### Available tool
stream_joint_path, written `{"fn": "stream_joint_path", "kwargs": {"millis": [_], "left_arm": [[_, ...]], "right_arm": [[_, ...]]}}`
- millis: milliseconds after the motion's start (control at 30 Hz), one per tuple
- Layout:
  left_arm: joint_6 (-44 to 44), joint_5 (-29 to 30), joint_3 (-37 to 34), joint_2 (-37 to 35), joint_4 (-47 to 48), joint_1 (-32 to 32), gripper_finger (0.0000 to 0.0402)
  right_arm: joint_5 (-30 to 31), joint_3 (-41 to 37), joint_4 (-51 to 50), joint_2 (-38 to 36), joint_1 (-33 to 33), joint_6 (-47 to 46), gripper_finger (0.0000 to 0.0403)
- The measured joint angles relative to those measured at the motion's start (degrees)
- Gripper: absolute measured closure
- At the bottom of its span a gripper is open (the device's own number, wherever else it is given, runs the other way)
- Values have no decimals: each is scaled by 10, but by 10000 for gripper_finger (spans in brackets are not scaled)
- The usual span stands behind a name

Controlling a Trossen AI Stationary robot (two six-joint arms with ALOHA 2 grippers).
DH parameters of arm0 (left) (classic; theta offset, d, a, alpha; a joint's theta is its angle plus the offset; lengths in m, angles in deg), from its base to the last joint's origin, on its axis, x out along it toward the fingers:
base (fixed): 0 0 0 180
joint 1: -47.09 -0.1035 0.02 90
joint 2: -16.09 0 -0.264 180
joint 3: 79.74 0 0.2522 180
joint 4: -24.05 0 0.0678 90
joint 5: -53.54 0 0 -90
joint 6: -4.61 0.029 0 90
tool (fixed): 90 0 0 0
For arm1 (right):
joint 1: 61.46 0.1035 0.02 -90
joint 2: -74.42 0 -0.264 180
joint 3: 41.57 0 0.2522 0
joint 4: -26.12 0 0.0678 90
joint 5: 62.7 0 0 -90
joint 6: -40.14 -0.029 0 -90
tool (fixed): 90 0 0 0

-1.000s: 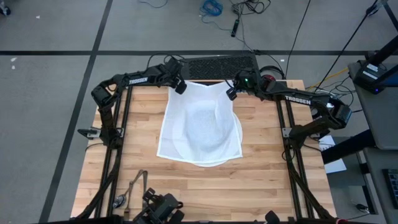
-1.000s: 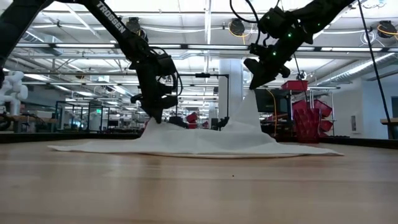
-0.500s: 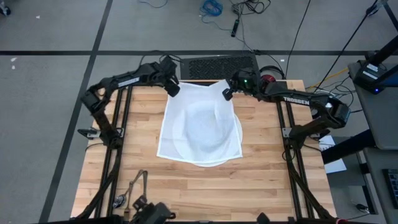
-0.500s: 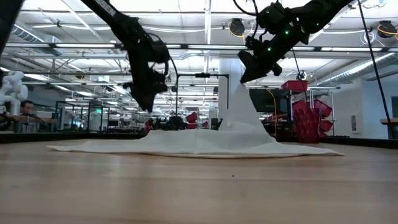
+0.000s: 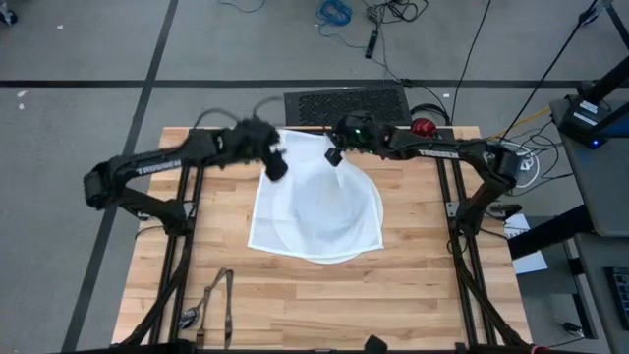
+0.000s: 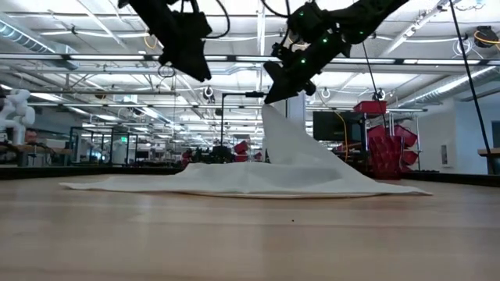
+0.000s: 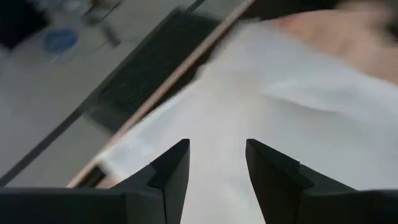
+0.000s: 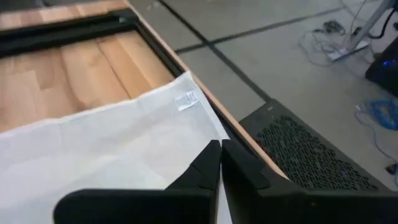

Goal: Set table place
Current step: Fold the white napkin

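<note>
We see a grey floor [image 5: 88, 59] with dark lines around the table. A black grate [image 5: 346, 103] lies by the far edge. Cables [image 5: 393, 15] trail there. Behind, long ceiling lights [image 6: 437, 31] shine, and red bins [image 6: 387, 144] stand stacked.

Thin matt white cloth napkin [image 5: 316, 197], softly creased; pale wooden plank tabletop [image 5: 197, 265] with smooth satin finish, black metal edging.

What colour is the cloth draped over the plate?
Plain white, no pattern; the cloth shows best in the high view.
</note>
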Motion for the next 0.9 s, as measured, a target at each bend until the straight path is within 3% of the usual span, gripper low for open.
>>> {"fn": "stream_joint_path", "kwargs": {"millis": [167,333,633,900], "left_arm": [[-8,-25,-97,-19,-146,113,258],[-48,-31,-142,25,-279,203,258],[-42,-4,-98,207,-409,285,258],[-45,-25,22,362,-425,298,258]], "right_arm": [[1,38,-58,19,-6,20,403],[-3,59,-138,18,-17,49,403],[-45,66,-279,14,-24,169,403],[-46,66,-358,12,-24,212,403]]}}
